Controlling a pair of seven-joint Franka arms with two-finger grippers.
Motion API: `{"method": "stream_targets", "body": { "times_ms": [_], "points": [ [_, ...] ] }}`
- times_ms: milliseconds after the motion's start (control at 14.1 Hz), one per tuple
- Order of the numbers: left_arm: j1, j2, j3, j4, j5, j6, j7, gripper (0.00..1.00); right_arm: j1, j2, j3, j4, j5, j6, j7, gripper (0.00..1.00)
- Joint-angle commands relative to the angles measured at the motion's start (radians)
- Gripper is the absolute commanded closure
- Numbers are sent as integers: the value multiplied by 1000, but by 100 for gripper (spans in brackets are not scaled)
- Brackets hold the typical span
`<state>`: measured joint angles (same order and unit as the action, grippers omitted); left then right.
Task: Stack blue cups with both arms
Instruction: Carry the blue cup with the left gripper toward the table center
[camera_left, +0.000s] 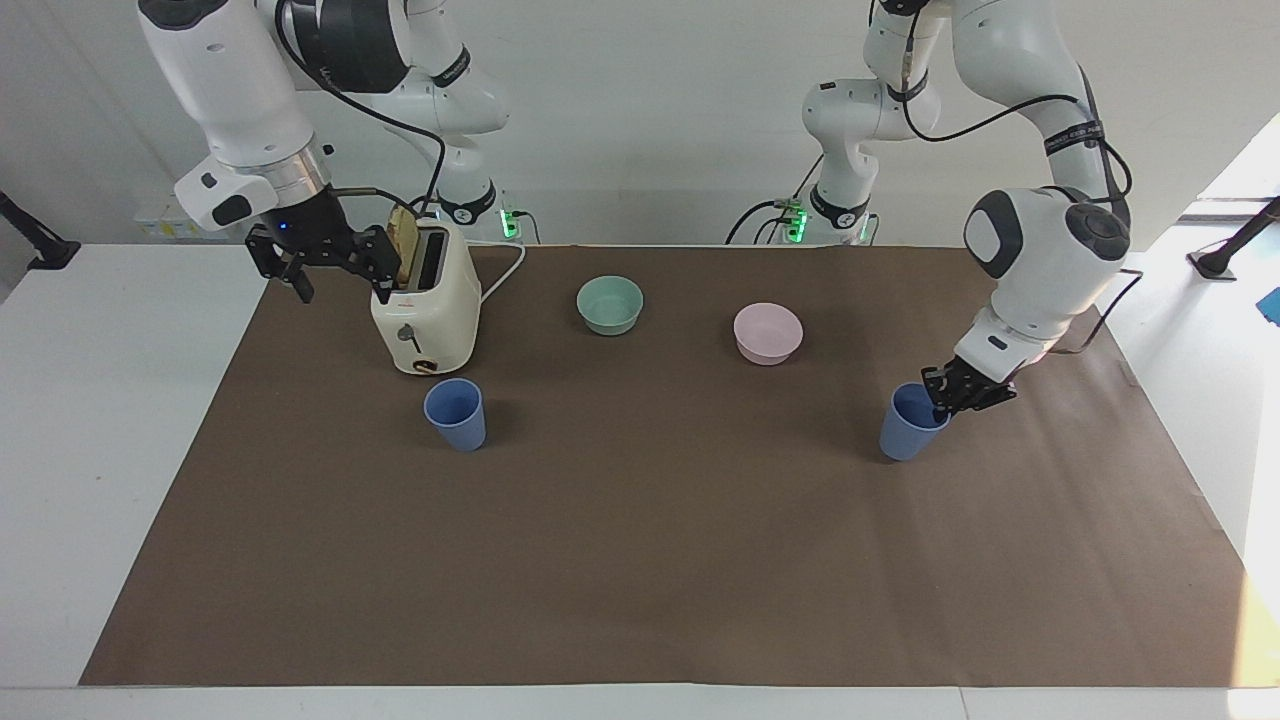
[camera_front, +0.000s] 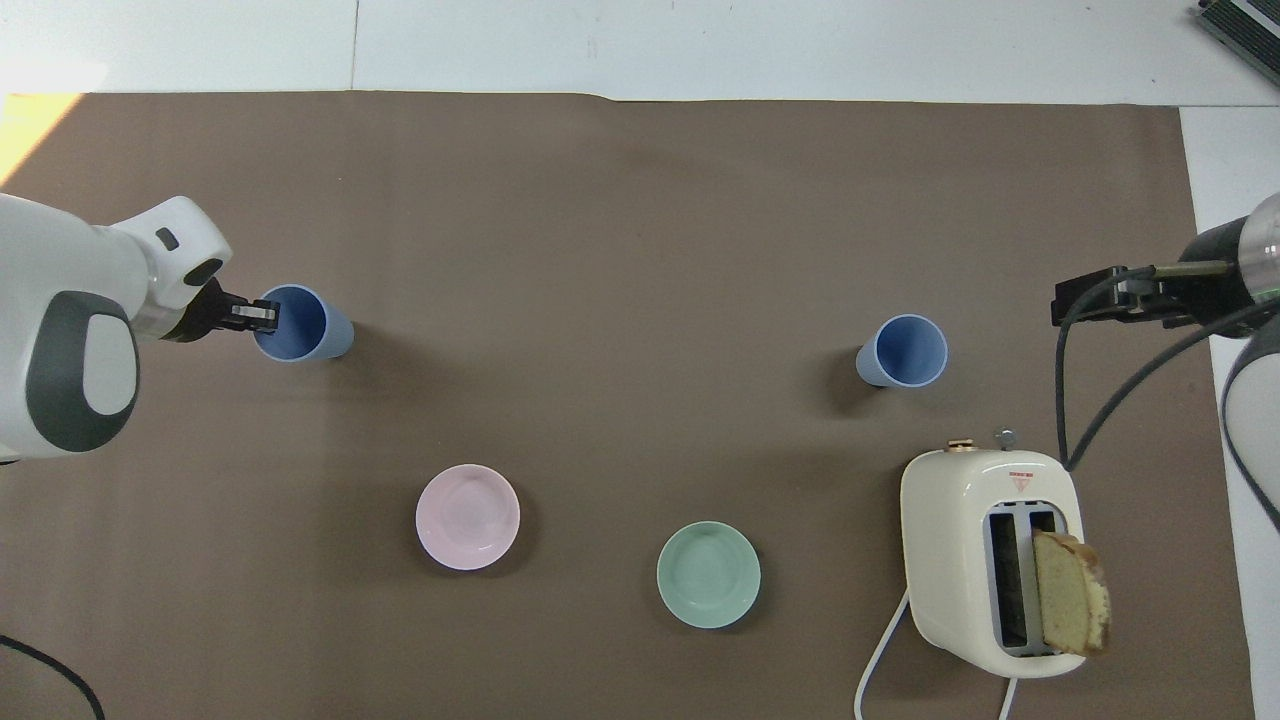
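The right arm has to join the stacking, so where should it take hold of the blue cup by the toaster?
Pinch the rim of the blue cup from above, one finger inside: it stands upright, mouth open. The right claw waits beside the toaster.

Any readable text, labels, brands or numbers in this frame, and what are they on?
No text can be read.
Red triangle mark on top of the toaster: a sign, its wording too small.
Small red mark on the toaster's front, above the lever: too small.
Lettered band on the left arm: too blurred.
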<state>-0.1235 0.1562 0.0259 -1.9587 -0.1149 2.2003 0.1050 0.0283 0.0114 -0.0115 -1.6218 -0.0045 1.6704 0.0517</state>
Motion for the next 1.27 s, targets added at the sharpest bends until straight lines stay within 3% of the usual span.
{"method": "stream_targets", "body": {
  "times_ms": [0,495,636,1061,1131,1202],
  "points": [
    [-120,-6,14,-2,4,32,-135,100,-11,-15,2,-15,21,15,2,0],
    [-376,14,11,-11,4,127,-445,100,-10,-15,4,-15,24,15,7,0],
    [-451,57,12,-12,4,154,-513,100,-10,-15,4,-15,24,17,7,0],
    [-507,82,9,-17,-3,185,-533,98,-10,-15,4,-15,24,22,10,0],
    [-504,83,9,-11,-6,182,-533,71,-10,-15,4,-17,24,22,10,0],
    [-499,85,9,-5,-6,173,-533,36,-10,-15,4,-15,24,23,10,0]
  ]
}}
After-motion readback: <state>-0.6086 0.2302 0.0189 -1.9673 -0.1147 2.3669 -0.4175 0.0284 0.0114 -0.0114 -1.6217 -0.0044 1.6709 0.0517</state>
